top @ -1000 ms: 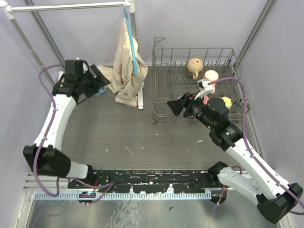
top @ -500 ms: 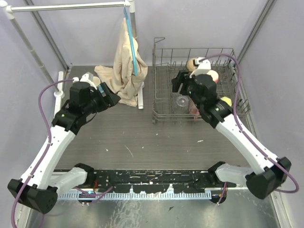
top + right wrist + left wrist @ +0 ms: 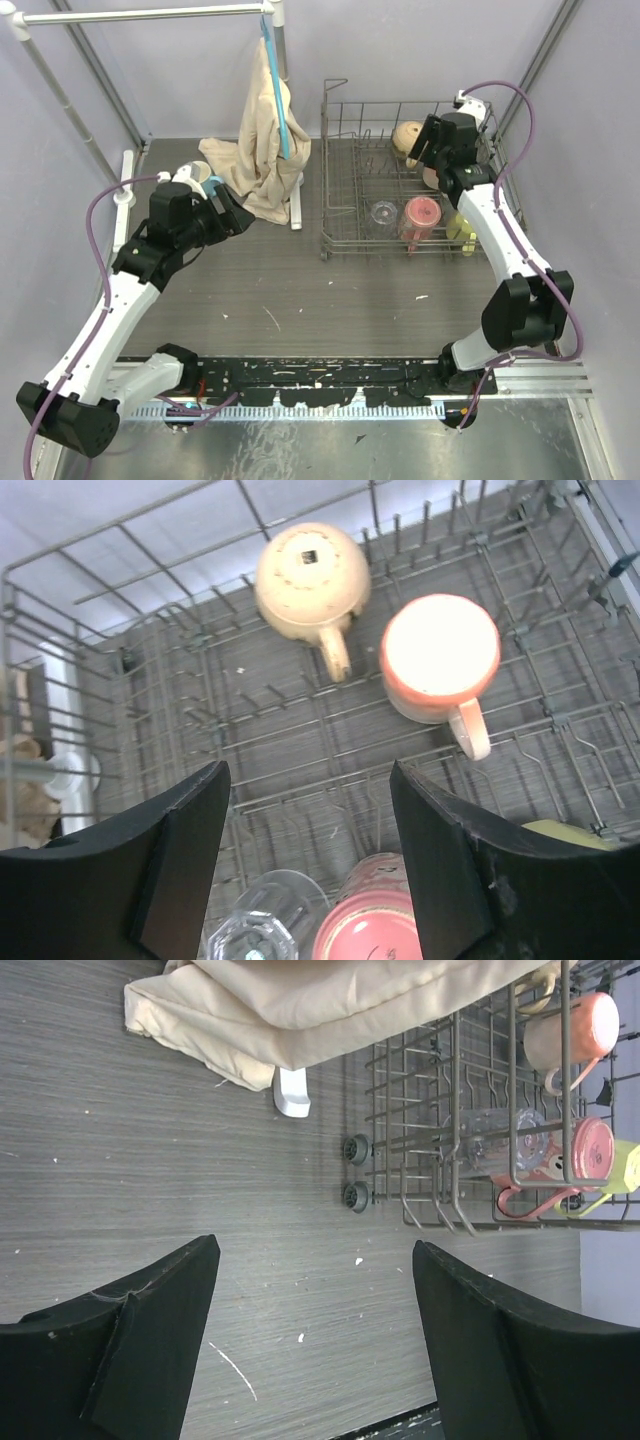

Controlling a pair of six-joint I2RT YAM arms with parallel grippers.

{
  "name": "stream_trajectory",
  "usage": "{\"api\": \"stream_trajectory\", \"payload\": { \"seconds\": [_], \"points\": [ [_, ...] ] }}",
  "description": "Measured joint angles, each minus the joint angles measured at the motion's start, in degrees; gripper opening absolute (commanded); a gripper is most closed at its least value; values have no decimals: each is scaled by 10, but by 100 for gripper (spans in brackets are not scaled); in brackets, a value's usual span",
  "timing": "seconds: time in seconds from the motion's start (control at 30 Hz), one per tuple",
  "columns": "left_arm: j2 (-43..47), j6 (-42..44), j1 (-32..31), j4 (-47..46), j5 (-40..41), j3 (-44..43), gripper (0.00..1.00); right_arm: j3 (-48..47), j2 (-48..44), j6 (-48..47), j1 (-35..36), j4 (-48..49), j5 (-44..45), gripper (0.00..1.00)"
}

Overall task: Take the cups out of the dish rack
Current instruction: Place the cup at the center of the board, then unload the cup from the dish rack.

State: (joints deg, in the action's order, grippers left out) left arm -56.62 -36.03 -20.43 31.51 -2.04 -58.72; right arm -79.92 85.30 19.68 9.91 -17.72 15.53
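The dish rack [image 3: 345, 200] stands at the back right of the table. In it are a tan mug [image 3: 408, 135], a pink mug with figures [image 3: 422, 212], a clear glass [image 3: 383, 212] and a yellow-green mug [image 3: 464, 236]. My right gripper [image 3: 428, 143] hovers open over the rack's back right. Its wrist view looks down on the tan mug [image 3: 312, 577], a salmon mug [image 3: 440, 655], the glass [image 3: 262, 925] and the pink mug [image 3: 370, 920], with nothing between its fingers [image 3: 308, 772]. My left gripper [image 3: 232, 213] is open and empty over bare table [image 3: 315, 1248]. A cream mug [image 3: 196, 173] stands behind it.
A beige cloth [image 3: 265, 150] hangs from a rail stand and pools on the table left of the rack; the stand's white foot [image 3: 296, 205] lies beside the rack's front left corner. In the left wrist view the rack [image 3: 440, 1130] has small wheels. Walls close in on both sides.
My right arm has swung from the rack's front edge to above its back right corner, uncovering the glass and the pink mug. My left arm drew back from the back left corner toward the table's middle.
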Motion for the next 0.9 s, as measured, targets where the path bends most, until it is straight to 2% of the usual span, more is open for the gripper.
{"api": "stream_trajectory", "payload": {
  "seconds": [0.47, 0.9],
  "points": [
    [25, 9, 0, -8, -32, 17, 87, -5, 111, 0, -93, -33, -17, 71],
    [33, 15, 0, -8, -34, 27, 87, -26, 194, -50, -97, -42, -23, 74]
  ]
}}
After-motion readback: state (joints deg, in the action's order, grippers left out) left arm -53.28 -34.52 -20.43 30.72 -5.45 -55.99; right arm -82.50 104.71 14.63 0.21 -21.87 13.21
